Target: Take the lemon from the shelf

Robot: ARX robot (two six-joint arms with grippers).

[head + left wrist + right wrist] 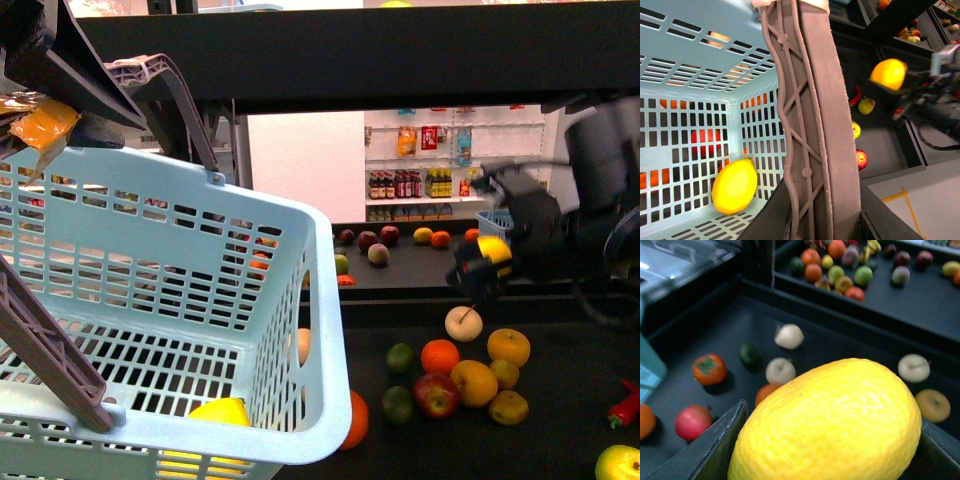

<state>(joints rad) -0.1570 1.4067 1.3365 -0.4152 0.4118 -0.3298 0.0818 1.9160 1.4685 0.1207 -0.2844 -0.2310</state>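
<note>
Holding lemon [494, 248] across midsection in right claw [488, 265], 3 o'clock; basket handle [810, 100] clamped in left claw [822, 220]. Likely light, firm, pebbled rind.

We can read no text, brand, number or sign in any of the three views. In the front view, upper right of centre, the white wall shelves carry a row of dark bottles [405, 185] with pale labels and a few coloured packets [428, 137] above them, all too small and blurred for us to make out a letter. The orange packet [40, 125] at the upper left shows no print we can read. In the left wrist view, lower right, we see only plain yellow floor lines [902, 197], with no lettering.
</note>
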